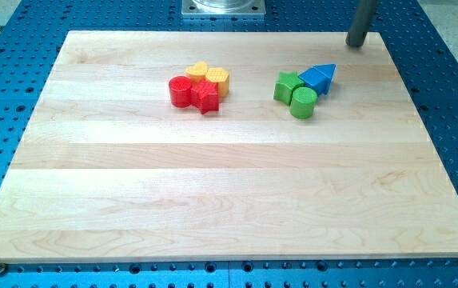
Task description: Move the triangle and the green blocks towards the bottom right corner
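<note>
My tip point(357, 42) sits at the worktop's point(213, 192) top right edge, touching nothing; I carry no pincer, just a bare rod. Down-left of it: blue triangle point(323, 74) touching a blue block point(314, 82), green star point(288, 86), green cylinder point(303, 102), all clustered. Further left, red and yellow blocks point(200, 86).

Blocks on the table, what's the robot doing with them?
My tip is near the board's top right corner, above and to the right of the blue triangle, touching no block. The triangle sits bunched with another blue block, a green star and a green cylinder. The triangle and the green blocks are meant to go to the bottom right corner. Red and yellow blocks cluster further left.
</note>
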